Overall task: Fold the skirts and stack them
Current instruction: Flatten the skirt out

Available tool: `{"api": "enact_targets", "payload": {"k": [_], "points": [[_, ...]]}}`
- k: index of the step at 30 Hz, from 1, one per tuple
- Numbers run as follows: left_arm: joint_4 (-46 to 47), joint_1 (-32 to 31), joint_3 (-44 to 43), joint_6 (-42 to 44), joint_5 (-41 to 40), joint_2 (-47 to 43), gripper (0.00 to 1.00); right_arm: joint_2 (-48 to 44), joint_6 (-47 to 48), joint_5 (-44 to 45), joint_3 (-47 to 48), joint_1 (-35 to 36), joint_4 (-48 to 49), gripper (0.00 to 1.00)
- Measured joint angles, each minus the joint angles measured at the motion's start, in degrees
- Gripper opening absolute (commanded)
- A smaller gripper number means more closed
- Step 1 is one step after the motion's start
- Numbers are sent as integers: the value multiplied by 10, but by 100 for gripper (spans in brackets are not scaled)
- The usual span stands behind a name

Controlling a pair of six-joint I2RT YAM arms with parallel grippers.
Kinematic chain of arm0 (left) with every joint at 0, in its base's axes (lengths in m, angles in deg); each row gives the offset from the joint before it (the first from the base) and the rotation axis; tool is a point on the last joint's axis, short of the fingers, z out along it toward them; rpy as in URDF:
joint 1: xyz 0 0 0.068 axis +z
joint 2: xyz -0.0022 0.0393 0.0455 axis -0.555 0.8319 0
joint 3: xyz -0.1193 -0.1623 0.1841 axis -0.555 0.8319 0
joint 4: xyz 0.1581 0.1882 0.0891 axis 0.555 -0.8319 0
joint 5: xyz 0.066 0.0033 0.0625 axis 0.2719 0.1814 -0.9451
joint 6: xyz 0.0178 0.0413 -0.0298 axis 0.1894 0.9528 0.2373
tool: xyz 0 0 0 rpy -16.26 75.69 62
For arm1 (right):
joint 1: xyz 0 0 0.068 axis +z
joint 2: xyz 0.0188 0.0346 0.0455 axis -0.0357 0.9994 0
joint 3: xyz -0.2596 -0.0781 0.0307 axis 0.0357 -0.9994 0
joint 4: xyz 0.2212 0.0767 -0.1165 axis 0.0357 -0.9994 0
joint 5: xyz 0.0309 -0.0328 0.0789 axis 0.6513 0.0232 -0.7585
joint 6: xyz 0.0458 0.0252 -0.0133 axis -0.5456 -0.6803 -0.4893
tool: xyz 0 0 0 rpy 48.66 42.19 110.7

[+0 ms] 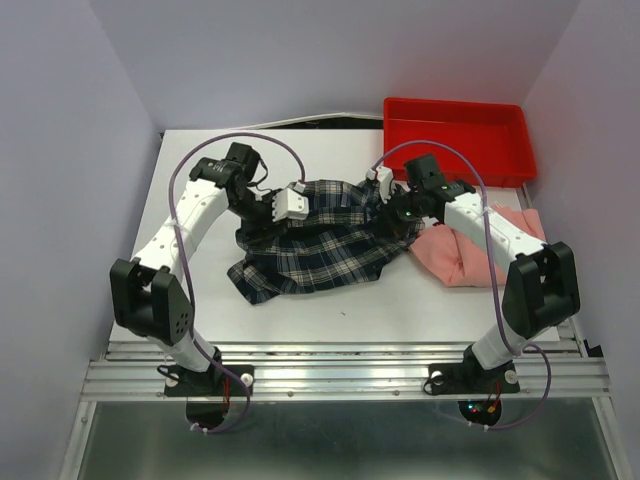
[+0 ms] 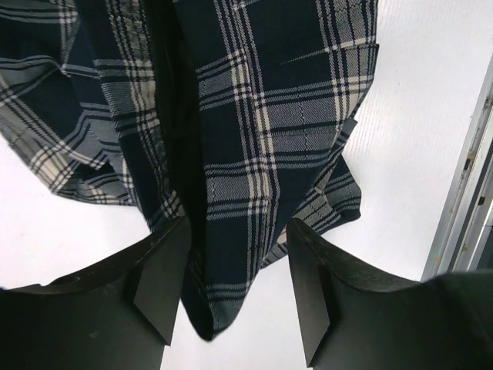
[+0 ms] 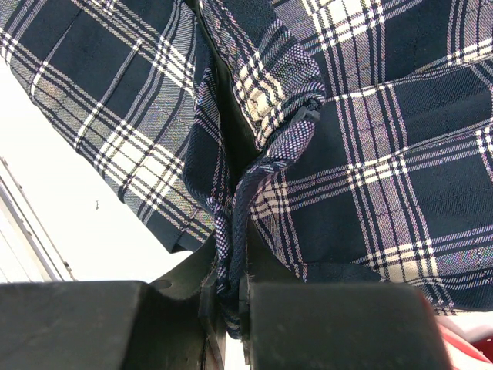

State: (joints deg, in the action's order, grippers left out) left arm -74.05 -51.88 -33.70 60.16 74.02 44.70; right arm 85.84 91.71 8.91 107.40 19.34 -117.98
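The dark plaid skirt (image 1: 315, 240) lies crumpled in the middle of the white table. My left gripper (image 1: 262, 212) is over the skirt's left upper edge; in the left wrist view (image 2: 235, 289) its jaws stand apart with a fold of plaid (image 2: 254, 139) hanging between them, not pinched. My right gripper (image 1: 400, 212) is at the skirt's right upper edge and is shut on a bunched plaid hem (image 3: 231, 254). The salmon-pink skirt (image 1: 480, 250) lies folded at the right, under the right arm.
A red plastic tray (image 1: 458, 135) stands at the back right corner. The table's metal front rail (image 1: 340, 375) runs along the near edge and shows in the left wrist view (image 2: 462, 185). Grey walls close both sides.
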Motion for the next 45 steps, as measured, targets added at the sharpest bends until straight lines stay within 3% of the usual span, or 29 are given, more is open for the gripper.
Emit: {"api": "enact_targets", "payload": {"k": [9,11,12,18,19,20,26,32,36,41,42,44,45], "points": [[37,-23,5,-21,-31,75,64,0,0,-2,0,0,-1,1],[46,-24,6,-26,-38,82,60,0,0,-2,0,0,-2,1],[54,-24,8,-29,-43,89,50,0,1,-2,0,0,-3,1],[60,-23,34,-31,-71,104,17,0,3,-2,0,0,-9,1],[55,-23,40,-29,-74,103,5,0,3,-2,0,0,-9,1],[55,-23,44,-28,-76,103,0,0,4,-2,0,0,-9,1],[38,6,57,-23,-66,61,0,0,12,-2,-1,0,-8,1],[47,84,57,-20,-9,-62,0,0,18,-12,-3,2,-8,1],[102,118,92,-36,23,-135,0,0,23,-35,-3,7,-2,1],[159,133,121,-72,21,-106,0,6,37,-45,-3,7,-3,1],[175,134,121,-84,20,-86,2,9,41,-45,-3,7,-4,1],[198,135,118,-101,19,-55,19,13,48,-45,-2,7,-8,1],[203,135,115,-109,19,-43,43,13,52,-45,-2,7,-10,1]]}}
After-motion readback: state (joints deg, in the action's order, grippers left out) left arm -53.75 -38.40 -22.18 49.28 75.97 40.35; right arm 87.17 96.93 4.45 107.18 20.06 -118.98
